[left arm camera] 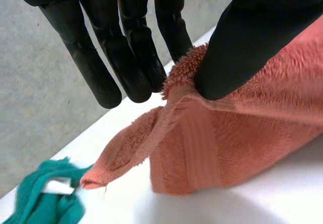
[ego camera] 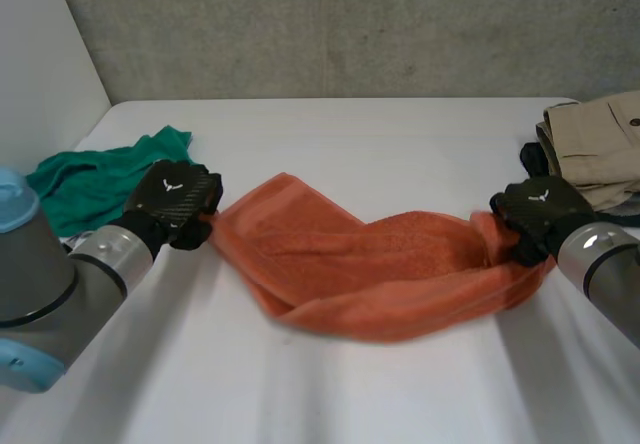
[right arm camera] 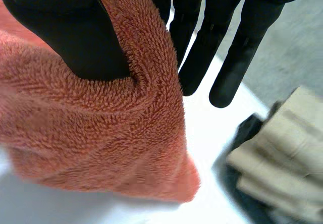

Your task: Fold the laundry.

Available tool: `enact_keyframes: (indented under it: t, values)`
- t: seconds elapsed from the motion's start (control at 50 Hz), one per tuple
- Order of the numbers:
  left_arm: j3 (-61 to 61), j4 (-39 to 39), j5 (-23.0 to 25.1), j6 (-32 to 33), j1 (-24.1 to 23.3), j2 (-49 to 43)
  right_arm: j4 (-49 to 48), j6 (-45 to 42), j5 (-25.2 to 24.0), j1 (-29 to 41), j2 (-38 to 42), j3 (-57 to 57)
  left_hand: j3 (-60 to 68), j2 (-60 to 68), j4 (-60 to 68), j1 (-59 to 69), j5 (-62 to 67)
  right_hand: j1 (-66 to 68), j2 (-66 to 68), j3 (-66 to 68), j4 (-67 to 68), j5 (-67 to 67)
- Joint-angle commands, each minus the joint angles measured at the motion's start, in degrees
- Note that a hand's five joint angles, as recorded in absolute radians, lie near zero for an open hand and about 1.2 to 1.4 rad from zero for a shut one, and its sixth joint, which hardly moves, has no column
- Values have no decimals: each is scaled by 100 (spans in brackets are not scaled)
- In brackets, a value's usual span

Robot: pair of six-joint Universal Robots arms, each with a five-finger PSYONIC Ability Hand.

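At the far left of the white table (ego camera: 380, 129) lies a crumpled green cloth (ego camera: 95, 179), apart from my work; in my left wrist view the green cloth (left arm camera: 45, 199) sits past the towel's loose corner.

Just to its right is my left hand (ego camera: 175, 202), which grips the left end of the orange towel (ego camera: 380, 264). In my left wrist view my left hand (left arm camera: 252, 37) has its thumb pressed down on the orange towel's (left arm camera: 242, 138) edge, pinching a tuft of terry against the nearly straight fingers (left arm camera: 126, 57). A loose corner droops below the pinch toward the table.

Between my hands the towel hangs doubled over as a long sagging band. Its lower fold is down at the table; whether it rests there I cannot tell.

My right hand (ego camera: 540, 212) holds the towel's right end. In my right wrist view my right hand (right arm camera: 75, 32) has its thumb sunk into a bunched fold of the orange towel (right arm camera: 101, 143), clamping it against the fingers (right arm camera: 237, 57), which reach out straight beyond the cloth.

Farthest right, near that hand, is a stack of folded beige garments (ego camera: 600, 149) with a dark garment (ego camera: 530, 154) at its edge. My right wrist view shows the beige garments (right arm camera: 282, 153) past the fingertips.
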Motion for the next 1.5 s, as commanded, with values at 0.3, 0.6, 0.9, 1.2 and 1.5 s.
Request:
enact_keyframes:
  t: [0.3, 0.6, 0.9, 1.2, 1.5]
  values:
    - [3846, 2070, -1671, -688, -39, -445, -4700, 2968, 371, -87, 194, -1685, 1179, 1147, 1130, 1326, 1479, 1819, 1387, 1250, 1141, 1593]
    - [799, 179, -1565, -522, -180, -419, -1116, 2618, -798, -395, 1213, -753, 1179, 1147, 1130, 1326, 1479, 1819, 1387, 1250, 1141, 1593]
    - [-126, 196, -1319, -240, -303, 424, -120, 254, -227, -1010, 538, -533, 1179, 1147, 1130, 1326, 1479, -5181, -5613, -5750, -5859, -5407]
    - [-153, 196, -1302, -240, -347, 574, 467, -1198, 28, 413, 176, -971, 1179, 1147, 1130, 1326, 1479, -4552, -4984, -5121, -5230, -4778]
    - [-30, 196, -1258, -240, -347, 627, 2121, 675, 11, 950, 2679, -4108, 1179, 1147, 1130, 1326, 1479, -3711, -4143, -4280, -4389, -3937]
